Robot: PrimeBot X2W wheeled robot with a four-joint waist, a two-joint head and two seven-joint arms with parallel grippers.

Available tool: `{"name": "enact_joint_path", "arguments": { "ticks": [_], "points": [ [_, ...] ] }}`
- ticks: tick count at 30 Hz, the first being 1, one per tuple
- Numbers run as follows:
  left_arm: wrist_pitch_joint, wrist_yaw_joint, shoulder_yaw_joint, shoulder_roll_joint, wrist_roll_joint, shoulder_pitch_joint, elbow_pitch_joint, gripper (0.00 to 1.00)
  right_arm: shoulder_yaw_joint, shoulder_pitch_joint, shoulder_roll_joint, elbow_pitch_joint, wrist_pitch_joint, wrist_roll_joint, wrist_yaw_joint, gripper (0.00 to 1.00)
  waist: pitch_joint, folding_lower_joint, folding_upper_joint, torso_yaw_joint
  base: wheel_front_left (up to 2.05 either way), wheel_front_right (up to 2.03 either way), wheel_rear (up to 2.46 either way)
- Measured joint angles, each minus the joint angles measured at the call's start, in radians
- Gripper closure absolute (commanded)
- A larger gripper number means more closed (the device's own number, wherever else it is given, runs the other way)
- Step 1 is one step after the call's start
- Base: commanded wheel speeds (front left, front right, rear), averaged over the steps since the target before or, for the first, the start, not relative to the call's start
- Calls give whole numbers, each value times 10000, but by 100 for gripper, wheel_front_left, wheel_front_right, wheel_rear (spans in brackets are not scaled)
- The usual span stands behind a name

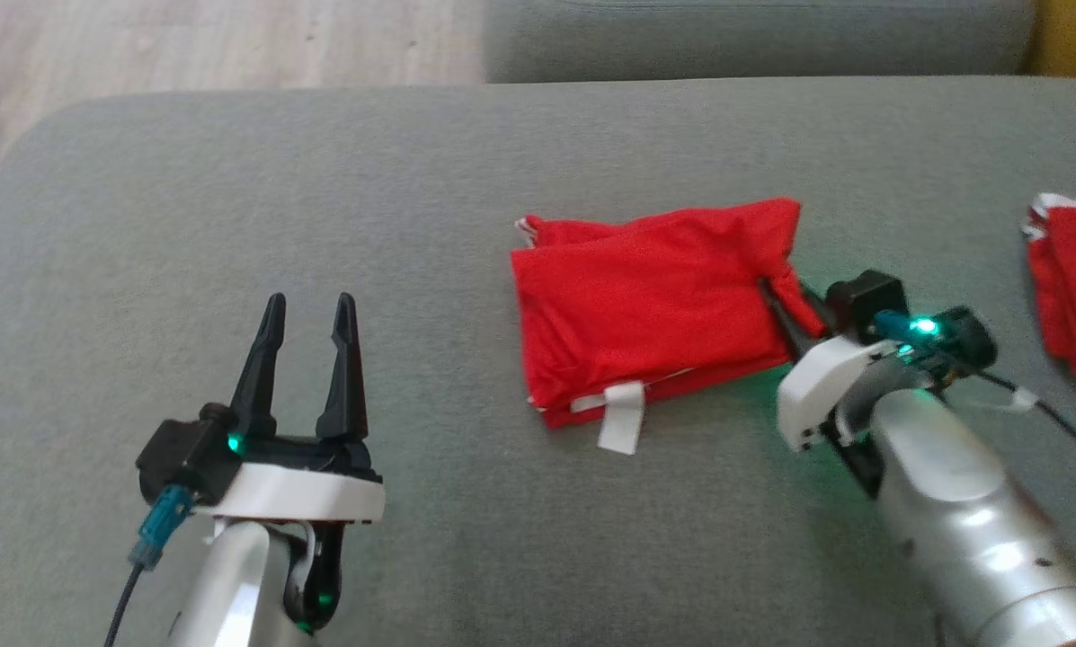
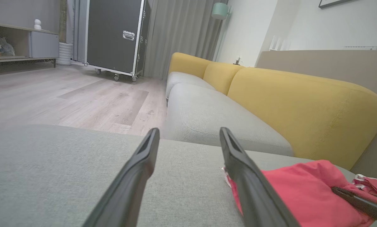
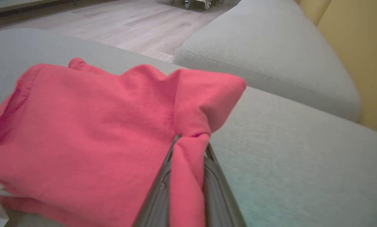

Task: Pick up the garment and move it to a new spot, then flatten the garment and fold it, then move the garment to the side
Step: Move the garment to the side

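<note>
A folded red garment (image 1: pixel 654 310) with a white tag lies on the grey cushion (image 1: pixel 430 180), right of the middle. My right gripper (image 1: pixel 782 296) is at its right edge, shut on a pinched fold of the red cloth. In the right wrist view the garment (image 3: pixel 90 132) bunches up between the two dark fingers (image 3: pixel 158 195), and my right gripper (image 3: pixel 191 140) pinches that fold. My left gripper (image 1: pixel 308 310) stands open over bare cushion to the left of the garment, holding nothing. In the left wrist view my left gripper (image 2: pixel 188 134) is open, and the garment (image 2: pixel 301 192) lies to its right.
A second red folded cloth (image 1: pixel 1072 279) lies at the cushion's right edge. A further grey seat (image 2: pixel 213 119) with a yellow backrest (image 2: pixel 301 107) lies beyond a gap. Wooden floor (image 1: pixel 187 45) borders the cushion at far left; a black wheeled case (image 2: pixel 116 34) stands on it.
</note>
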Motion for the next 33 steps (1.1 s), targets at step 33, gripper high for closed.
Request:
{"name": "enact_joint_path", "arguments": {
  "ticks": [33],
  "points": [
    [-15, 0, -251, -12, 232, -1238, -349, 0, -1001, -639, -6418, -2819, 3290, 311, 0, 100, 1778, 1, 0, -1548, 0, 0, 0]
  ]
}}
